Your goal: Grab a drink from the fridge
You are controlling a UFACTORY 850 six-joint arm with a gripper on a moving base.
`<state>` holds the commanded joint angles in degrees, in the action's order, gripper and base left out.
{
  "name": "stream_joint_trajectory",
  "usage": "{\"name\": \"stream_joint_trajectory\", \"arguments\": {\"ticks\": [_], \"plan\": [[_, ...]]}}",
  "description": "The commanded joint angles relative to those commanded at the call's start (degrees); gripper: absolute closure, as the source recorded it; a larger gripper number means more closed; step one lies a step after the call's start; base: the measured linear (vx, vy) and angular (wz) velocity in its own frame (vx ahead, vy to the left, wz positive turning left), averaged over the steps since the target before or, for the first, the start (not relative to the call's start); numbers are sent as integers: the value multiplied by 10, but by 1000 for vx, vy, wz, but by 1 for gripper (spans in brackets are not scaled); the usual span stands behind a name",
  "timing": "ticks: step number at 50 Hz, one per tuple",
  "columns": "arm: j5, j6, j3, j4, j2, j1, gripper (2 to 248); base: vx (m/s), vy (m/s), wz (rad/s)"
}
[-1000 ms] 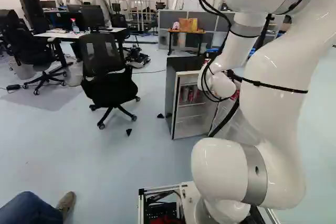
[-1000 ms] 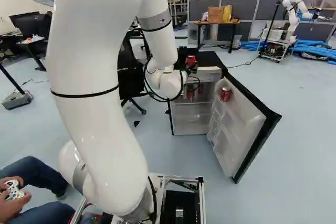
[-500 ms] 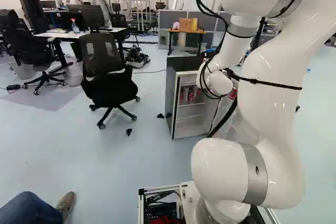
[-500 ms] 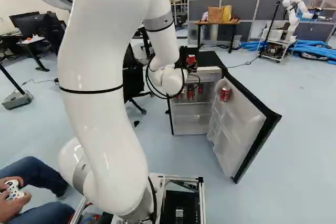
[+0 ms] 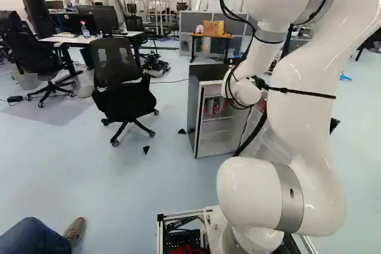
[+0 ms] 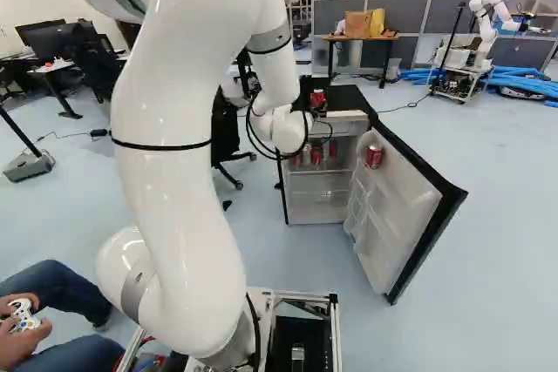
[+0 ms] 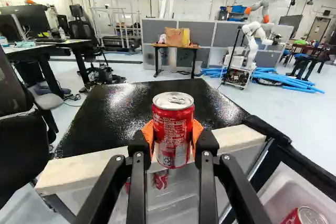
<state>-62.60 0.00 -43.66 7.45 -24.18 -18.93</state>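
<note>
In the right base view my gripper [image 6: 321,114] is partly hidden by the wrist, with a red can [image 6: 317,98] showing just above it. The wrist view shows the gripper [image 7: 172,139] shut on this upright can [image 7: 172,129], an orange pad at either side. The can is in front of the black top of the fridge [image 7: 126,100], near its pale front edge. The fridge door [image 6: 403,206] stands open. More cans [image 6: 316,155] are on the upper shelf inside, and another red can [image 6: 374,157] sits in the door.
An office chair [image 5: 122,87] stands left of the fridge. Farther back are a small table [image 7: 176,46] with bags and grey partitions [image 7: 197,34]. Another robot [image 6: 488,28] stands beside blue tubes. A seated person's hands hold a controller [image 6: 22,313], left of my base.
The arm's upper links have swung leftward in the left base view and rightward in the right one. The held can has moved slightly with the gripper. The base has not moved.
</note>
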Motion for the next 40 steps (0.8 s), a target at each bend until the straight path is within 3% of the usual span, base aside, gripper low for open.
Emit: {"name": "stream_joint_trajectory", "arguments": {"ticks": [40], "plan": [[7,0,-72,0,-55,11,157,0,0,0]]}}
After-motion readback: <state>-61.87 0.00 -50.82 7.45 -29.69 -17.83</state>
